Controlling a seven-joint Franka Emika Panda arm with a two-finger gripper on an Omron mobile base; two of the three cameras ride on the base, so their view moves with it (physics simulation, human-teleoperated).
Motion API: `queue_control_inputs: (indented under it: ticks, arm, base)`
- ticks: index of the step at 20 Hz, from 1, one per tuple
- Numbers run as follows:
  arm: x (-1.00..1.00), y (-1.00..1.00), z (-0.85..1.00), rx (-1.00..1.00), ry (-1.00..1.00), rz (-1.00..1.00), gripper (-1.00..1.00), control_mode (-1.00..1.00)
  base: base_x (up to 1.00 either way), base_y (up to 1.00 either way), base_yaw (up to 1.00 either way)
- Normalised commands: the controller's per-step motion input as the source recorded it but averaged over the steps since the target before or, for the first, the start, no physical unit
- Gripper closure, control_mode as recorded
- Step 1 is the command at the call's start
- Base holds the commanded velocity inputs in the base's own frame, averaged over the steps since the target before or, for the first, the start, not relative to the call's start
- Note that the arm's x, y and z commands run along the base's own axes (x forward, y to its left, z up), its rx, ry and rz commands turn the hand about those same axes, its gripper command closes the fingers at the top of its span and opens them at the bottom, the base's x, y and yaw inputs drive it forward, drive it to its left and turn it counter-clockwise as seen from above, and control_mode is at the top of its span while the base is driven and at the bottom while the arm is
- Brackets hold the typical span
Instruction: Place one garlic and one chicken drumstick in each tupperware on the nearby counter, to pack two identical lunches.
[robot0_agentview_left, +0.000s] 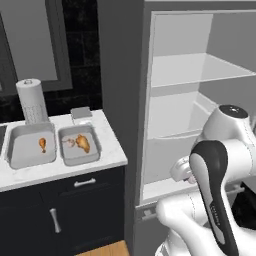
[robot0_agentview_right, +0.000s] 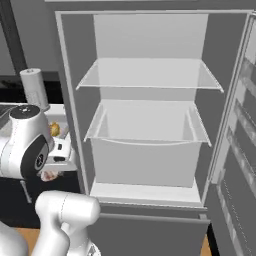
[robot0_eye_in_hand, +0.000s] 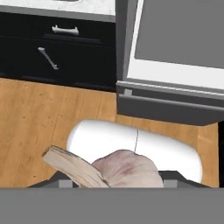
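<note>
I see the hand (robot0_eye_in_hand: 118, 181) pinching the garlic (robot0_eye_in_hand: 127, 169) at its bulb, beside the fridge (robot0_agentview_right: 145, 125); judged light, firm, papery-slick, so a mid-bulb grip suits.

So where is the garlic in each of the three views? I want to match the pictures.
Left base view: the garlic is a small pink bit low right, in front of the open fridge.
Right base view: the garlic is low left, left of the fridge.
Hand view: the garlic is bottom centre, close up.
Shared landmark: the open grey fridge.
</note>
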Motion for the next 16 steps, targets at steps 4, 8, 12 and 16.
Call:
queue_control_inputs:
  ticks: [4,8,12,16]
  arm:
    - [0.0,0.0,0.0,0.0,0.0,0.0,1.0,1.0]
    - [0.0,0.0,0.0,0.0,0.0,0.0,1.0,1.0]
    - [0.0,0.0,0.0,0.0,0.0,0.0,1.0,1.0]
    - [0.0,0.0,0.0,0.0,0.0,0.0,1.0,1.0]
  base:
    - [0.0,1.0,0.0]
    - [0.08,1.0,0.0]
    - [0.57,0.94,0.0]
    - [0.81,0.5,0.0]
